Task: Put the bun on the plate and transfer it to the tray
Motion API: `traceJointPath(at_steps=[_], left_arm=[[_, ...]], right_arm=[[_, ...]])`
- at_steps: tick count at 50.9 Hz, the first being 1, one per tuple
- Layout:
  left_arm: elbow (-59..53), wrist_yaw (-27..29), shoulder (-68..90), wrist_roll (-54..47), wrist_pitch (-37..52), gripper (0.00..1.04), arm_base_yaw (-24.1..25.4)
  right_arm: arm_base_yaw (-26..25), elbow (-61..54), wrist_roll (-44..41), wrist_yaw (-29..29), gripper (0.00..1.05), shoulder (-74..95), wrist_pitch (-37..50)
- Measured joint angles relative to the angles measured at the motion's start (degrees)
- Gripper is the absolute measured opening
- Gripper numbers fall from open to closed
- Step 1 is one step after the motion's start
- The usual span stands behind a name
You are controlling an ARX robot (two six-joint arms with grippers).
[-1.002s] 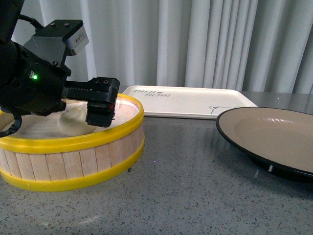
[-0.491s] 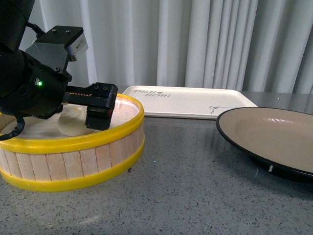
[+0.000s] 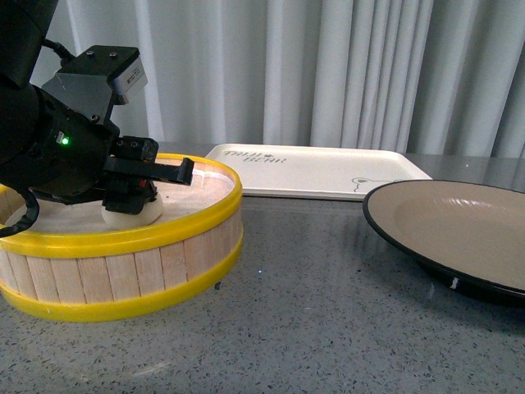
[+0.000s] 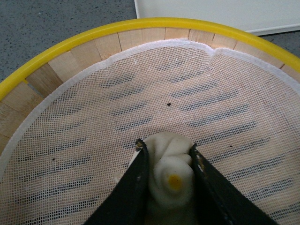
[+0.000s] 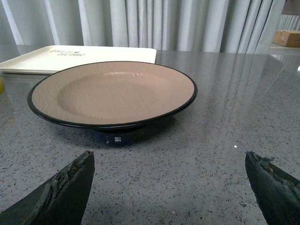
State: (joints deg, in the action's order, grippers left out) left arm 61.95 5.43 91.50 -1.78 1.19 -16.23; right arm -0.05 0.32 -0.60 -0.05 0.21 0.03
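A small white pleated bun (image 4: pixel 169 174) with a yellow dot sits on the mesh liner of the yellow-rimmed wooden steamer basket (image 3: pixel 123 246). My left gripper (image 4: pixel 168 151) is shut on the bun, one black finger pressing each side. In the front view the bun (image 3: pixel 123 215) shows low inside the basket under the left gripper (image 3: pixel 135 190). The beige plate (image 3: pixel 459 226) with a black rim stands at the right, empty. My right gripper (image 5: pixel 171 161) is open just short of the plate (image 5: pixel 112 91). The cream tray (image 3: pixel 316 168) lies at the back.
The basket's raised rim (image 4: pixel 140 24) surrounds the bun on all sides. Grey speckled tabletop (image 3: pixel 312 320) lies between basket and plate. White curtains (image 3: pixel 344 74) hang behind the tray. The tray's corner (image 5: pixel 79 56) shows beyond the plate in the right wrist view.
The left gripper's fingers have closed in on the bun inside the basket; a second ago they stood wider around it. Plate and tray have not moved.
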Motion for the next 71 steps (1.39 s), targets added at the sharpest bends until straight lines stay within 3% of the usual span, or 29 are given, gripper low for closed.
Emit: traceJointPath(at_steps=[11, 29, 41, 45, 58, 71], left_arm=[[0.4, -2.5, -1.5, 2.1, 1.0, 0.05, -0.8], [2.1, -4.5, -2.2, 5.3, 8.0, 0.05, -4.1], [2.2, -6.1, -2.2, 6.0, 16.2, 0.05, -10.7], [2.6, -9.1, -1.7, 5.9, 17.8, 0.05, -14.0], [6.0, -16.6, 4.9, 1.6, 20.3, 0.05, -21.3], [14.6, -14.4, 13.4, -1.0, 14.8, 0.05, -24.5]], right_arm=[[0.0, 0.0, 0.0, 0.0, 0.96, 0.0, 0.0], [0.0, 0.0, 0.0, 0.0, 0.96, 0.0, 0.0], [0.0, 0.0, 0.0, 0.0, 0.96, 0.0, 0.0], [0.0, 0.0, 0.0, 0.0, 0.96, 0.0, 0.0], [0.0, 0.0, 0.0, 0.0, 0.96, 0.0, 0.0], [0.0, 0.0, 0.0, 0.0, 0.96, 0.0, 0.0]])
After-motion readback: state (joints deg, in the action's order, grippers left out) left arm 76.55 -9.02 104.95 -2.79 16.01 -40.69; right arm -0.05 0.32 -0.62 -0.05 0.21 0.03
